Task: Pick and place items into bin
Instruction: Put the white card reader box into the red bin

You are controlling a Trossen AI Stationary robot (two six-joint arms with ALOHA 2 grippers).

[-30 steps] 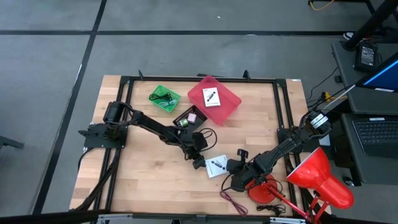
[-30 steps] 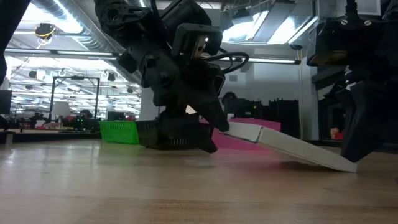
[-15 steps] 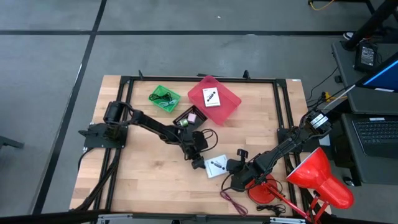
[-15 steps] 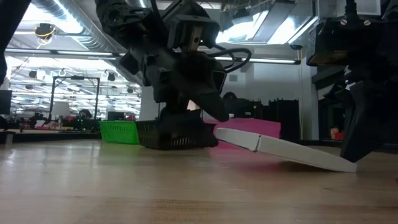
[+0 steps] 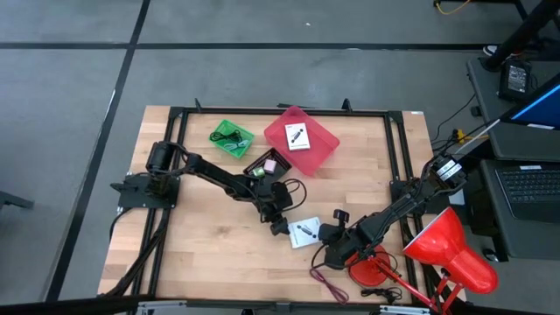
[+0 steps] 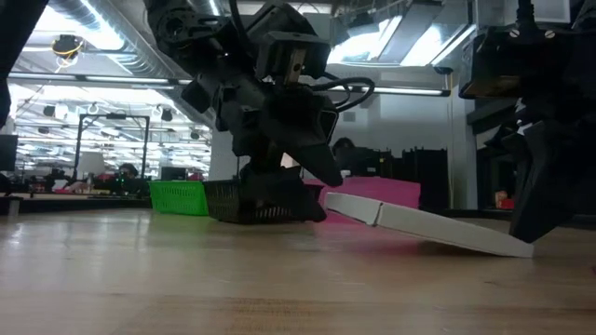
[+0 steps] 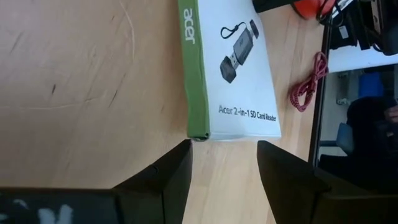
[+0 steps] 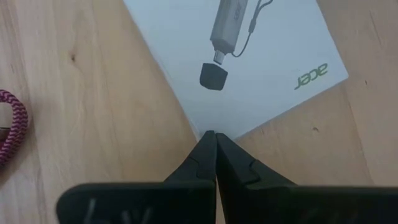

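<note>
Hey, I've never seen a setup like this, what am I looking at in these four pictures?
Two dark robot arms work at a wooden table. One picture looks straight down, one sits at table height, and two ride on the arms' wrists. The left end effector is open at the edge of a white Acer card-reader box, which lies tilted, one end raised. The right end effector is shut, its tip at the box's corner. Behind stand a green bin, a black bin and a pink bin holding a second box. A maroon cord lies nearby.
</note>
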